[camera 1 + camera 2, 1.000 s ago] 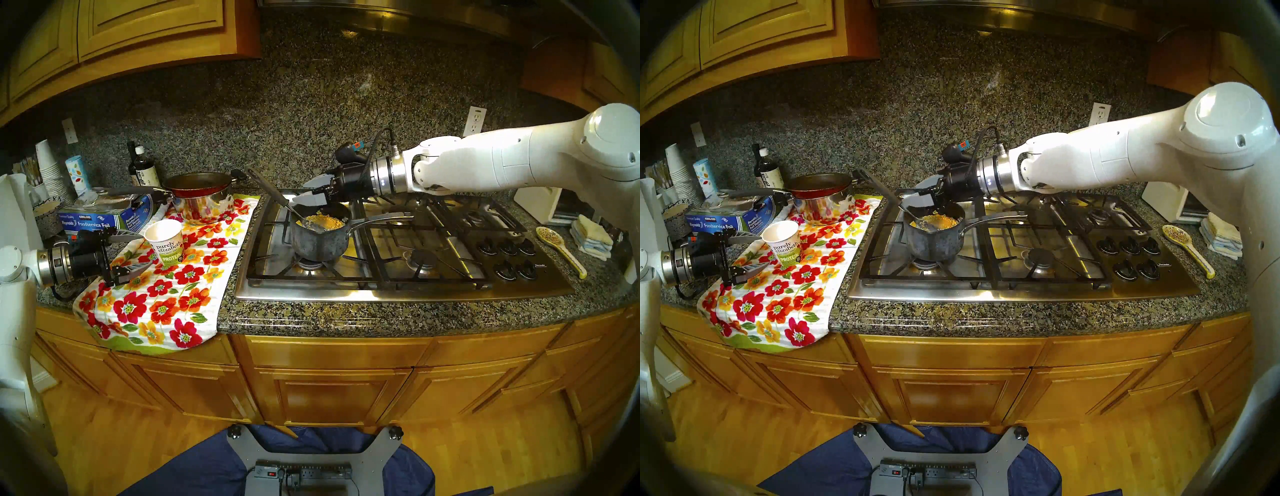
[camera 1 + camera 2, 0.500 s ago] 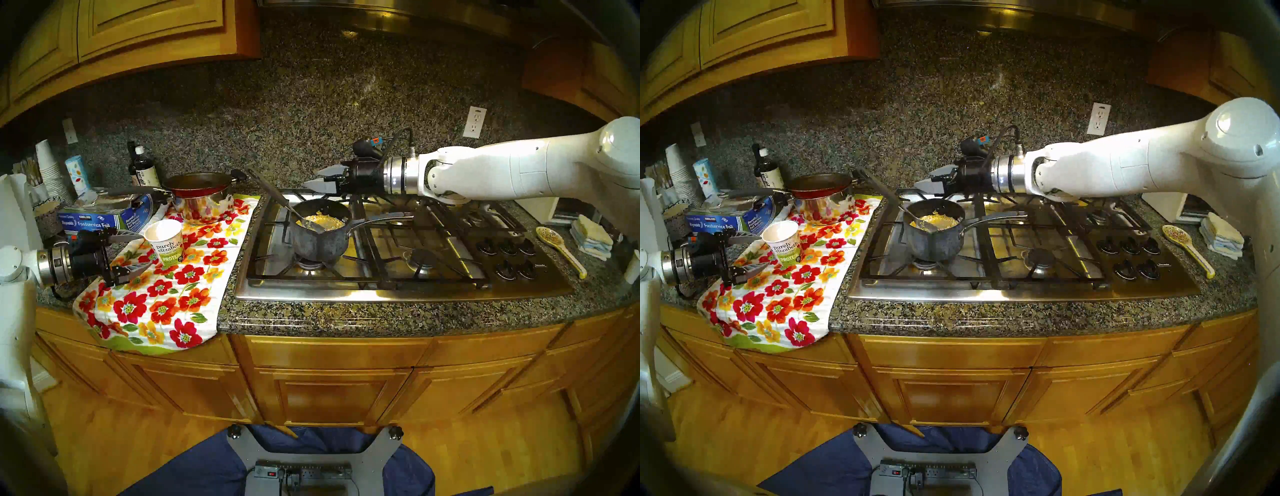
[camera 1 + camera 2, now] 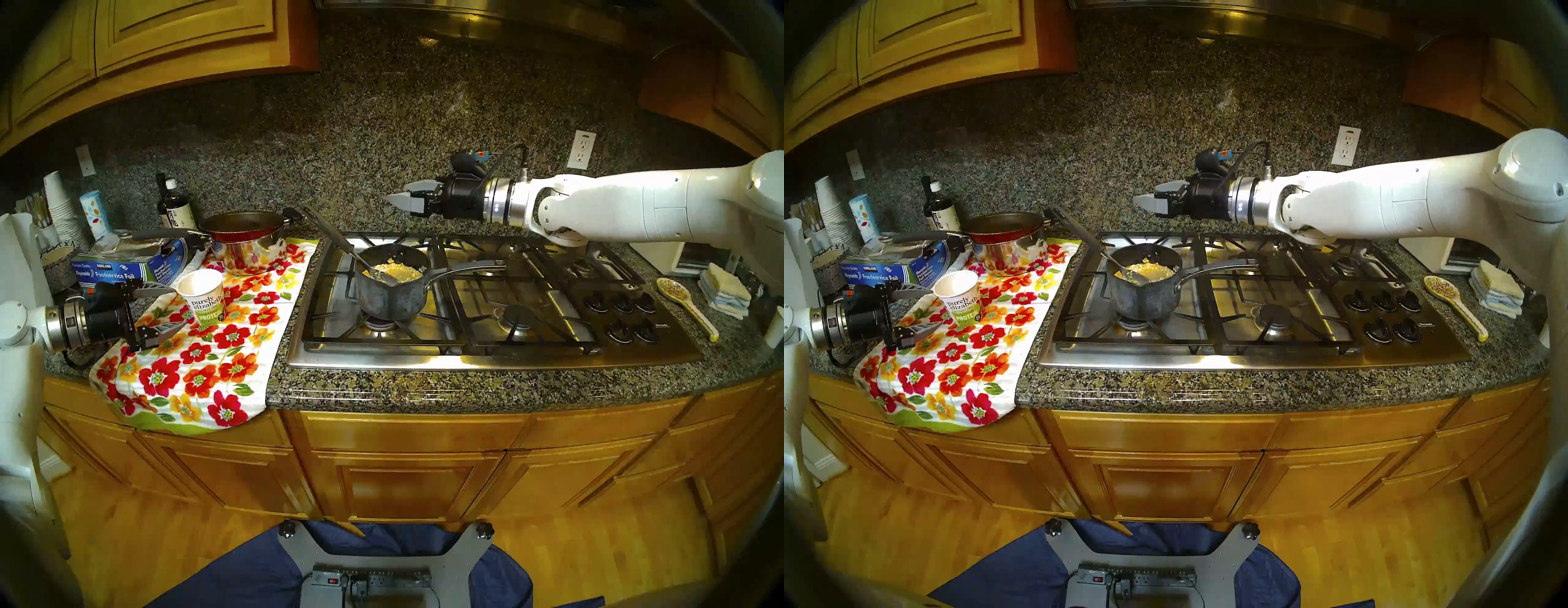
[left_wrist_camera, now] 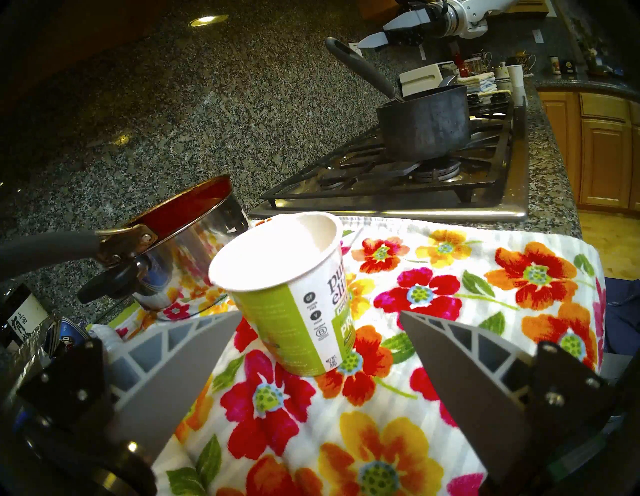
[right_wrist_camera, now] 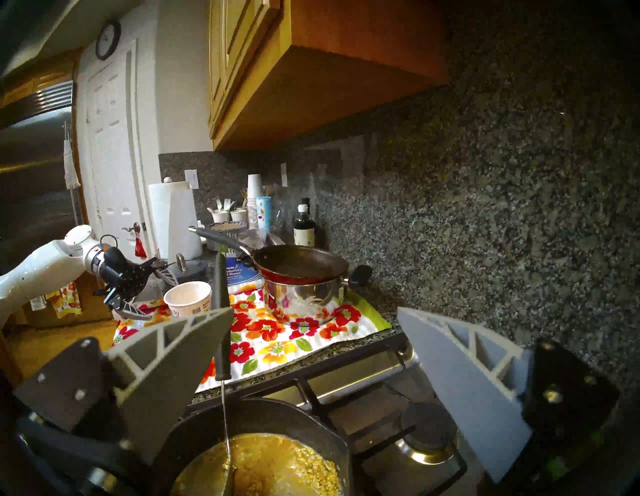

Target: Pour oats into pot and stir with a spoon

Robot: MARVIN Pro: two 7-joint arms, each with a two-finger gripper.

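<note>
Oats [image 3: 396, 271] are in the pot [image 3: 392, 286], pale yellow flakes sitting in liquid, seen clearly in my right wrist view too [image 5: 277, 464]. The pot is the small dark grey saucepan on the front left burner of the stove [image 3: 488, 352], its thin silver handle pointing to the right across the grates. Spoon [image 3: 339, 240] rests in the pot, metal bowl down in the oats, black handle leaning up and out over the rim toward the back left. Nothing holds it.

My right gripper [image 3: 403, 193] hangs in the air above and behind the pot, against the granite backsplash, pointing left and about level. Its fingers are spread wide with nothing between them, well clear of the spoon handle.

The paper oat cup [image 3: 203, 297] stands upright on the floral towel [image 3: 199, 373] left of the stove; its inside looks white and empty in the left wrist view [image 4: 287, 287]. My left gripper [image 3: 167, 308] sits just left of the cup, jaws wide apart, one finger either side of the line to the cup but short of it, not touching, gripping nothing.

Behind the cup, a red frying pan [image 3: 246, 227] is stacked on a shiny steel pot [image 3: 250, 252] at the towel's back edge. Foil box [image 3: 119, 267] further left, stacked white cups [image 3: 59, 208] in the back corner. Yellow ceramic spoon rest [image 3: 685, 303] lies on the counter right of the stove knobs.
</note>
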